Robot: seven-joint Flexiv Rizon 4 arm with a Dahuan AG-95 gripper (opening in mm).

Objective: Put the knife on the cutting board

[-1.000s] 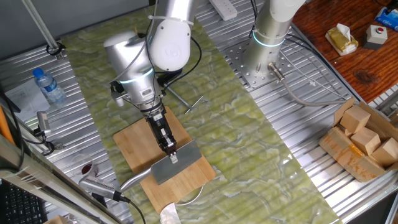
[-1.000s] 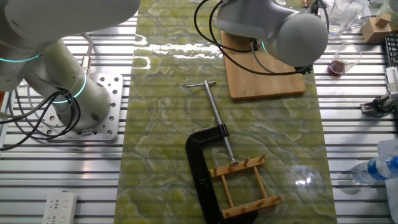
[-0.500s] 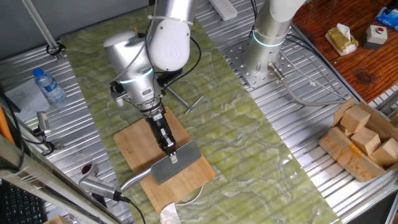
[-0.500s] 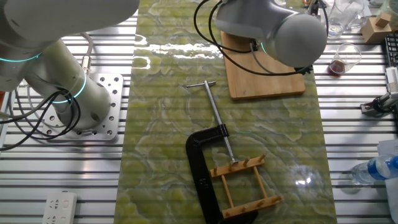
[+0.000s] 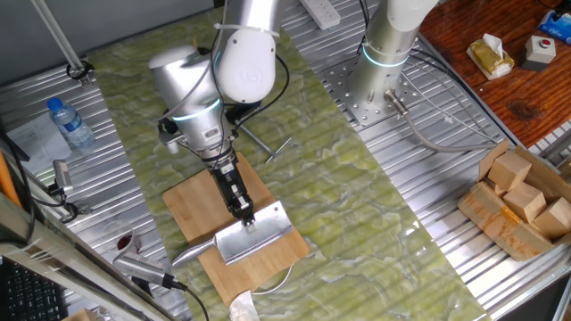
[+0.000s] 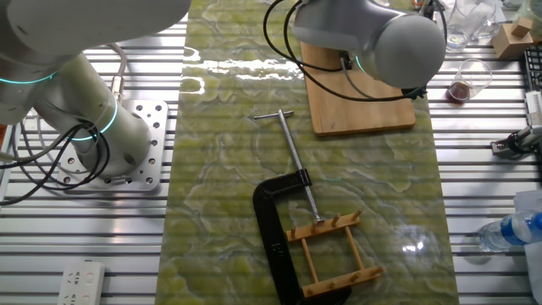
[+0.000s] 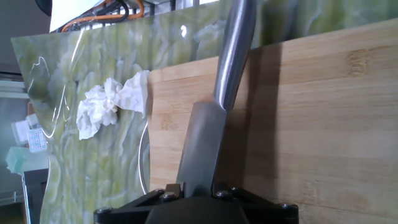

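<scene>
Gripper [image 5: 247,217] was open at one knife's blade.
One cutting board [image 5: 193,211] lay beneath — the blade lay flat on it.

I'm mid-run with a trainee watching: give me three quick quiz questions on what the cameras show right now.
1. True or false: the gripper has let go of the broad grey steel blade of the all-metal knife.
2. Multiple choice: over what does the knife's blade sit? A) the large light-brown bamboo cutting board B) the black C-clamp C) the small wooden peg rack
3. Fill in: the crumpled white object on the green mat in the hand view is a ____.

Key: 1 true; 2 A; 3 tissue.
</scene>
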